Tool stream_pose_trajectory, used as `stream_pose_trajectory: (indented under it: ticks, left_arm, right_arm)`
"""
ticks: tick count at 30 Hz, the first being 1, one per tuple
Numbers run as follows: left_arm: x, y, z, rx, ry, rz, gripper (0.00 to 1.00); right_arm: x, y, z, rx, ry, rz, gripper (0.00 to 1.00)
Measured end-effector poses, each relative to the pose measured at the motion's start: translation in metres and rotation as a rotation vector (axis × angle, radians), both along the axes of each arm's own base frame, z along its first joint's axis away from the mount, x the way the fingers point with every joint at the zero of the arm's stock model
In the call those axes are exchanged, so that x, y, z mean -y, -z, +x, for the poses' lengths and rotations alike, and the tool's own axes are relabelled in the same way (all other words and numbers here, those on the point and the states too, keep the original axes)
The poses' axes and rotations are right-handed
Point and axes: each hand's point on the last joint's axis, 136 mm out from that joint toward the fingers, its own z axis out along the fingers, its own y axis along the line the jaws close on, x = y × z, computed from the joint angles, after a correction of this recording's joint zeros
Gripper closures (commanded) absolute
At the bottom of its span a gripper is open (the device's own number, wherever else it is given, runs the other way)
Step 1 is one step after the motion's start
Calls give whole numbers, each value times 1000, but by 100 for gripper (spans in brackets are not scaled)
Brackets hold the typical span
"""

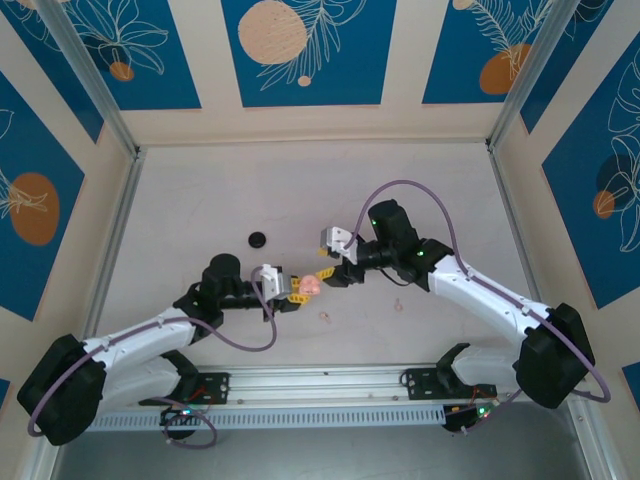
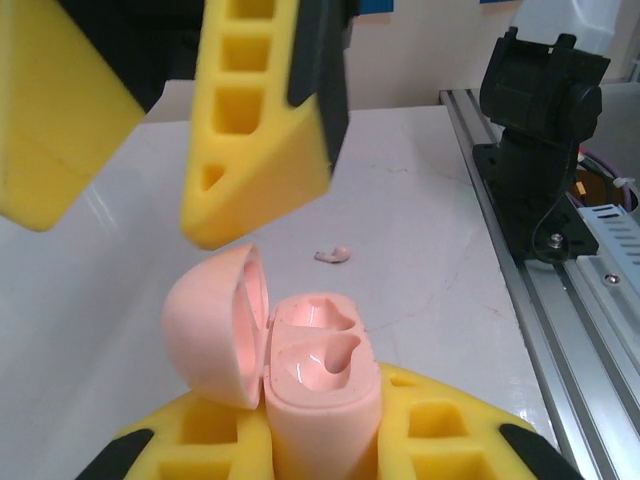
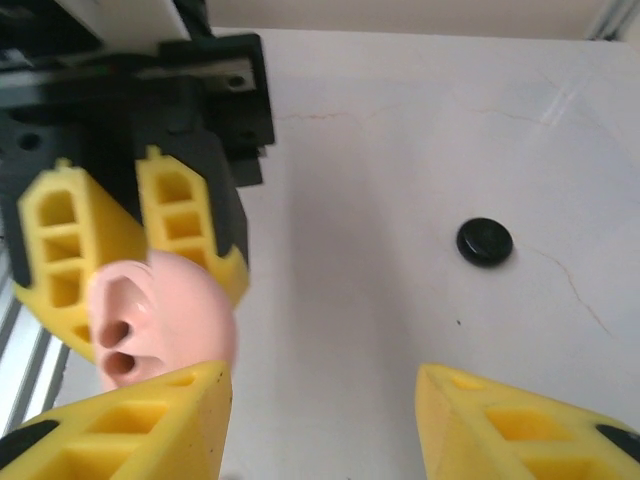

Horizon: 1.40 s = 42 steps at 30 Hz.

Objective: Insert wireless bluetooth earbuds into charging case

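White worktop point(image 1: 190, 200), patterned walls point(image 1: 300, 50) behind. The left gripper point(image 1: 296, 288) is clamped on the pink charging case point(image 2: 320, 385), whose lid point(image 2: 215, 325) is swung open. Its wells face the right gripper point(image 3: 320, 375), which hangs close above with jaws apart and empty. The nearest pink earbud point(image 1: 325, 316) lies flat just toward the arm bases from the case — the right gripper looks better placed for it. A second earbud point(image 1: 398, 305) lies beside the right forearm. The stem directions are too small to read, and both wells are empty.

A pale table point(image 1: 420, 200) carries a small black round disc point(image 1: 258, 238) left of centre. Nearer the arms lie a pale pink earbud point(image 1: 325, 316) and, apart to its right, a second pink earbud point(image 1: 398, 306).
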Motion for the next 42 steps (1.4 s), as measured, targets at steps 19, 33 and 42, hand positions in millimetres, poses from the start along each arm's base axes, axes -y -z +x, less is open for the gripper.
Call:
stream_pose_trajectory:
  ticks: [19,33,42]
  left_arm:
    - [-16,39,30,-60,-228,74,85]
    - [-30,59,29,-74,-289,95,86]
    - [-34,51,31,-51,-316,84,86]
  right_arm:
    - [30,-7,10,-288,258,45,54]
    - [48,87,-11,-858,722,-286,58]
    - [37,133,-34,-961,794,-522,57]
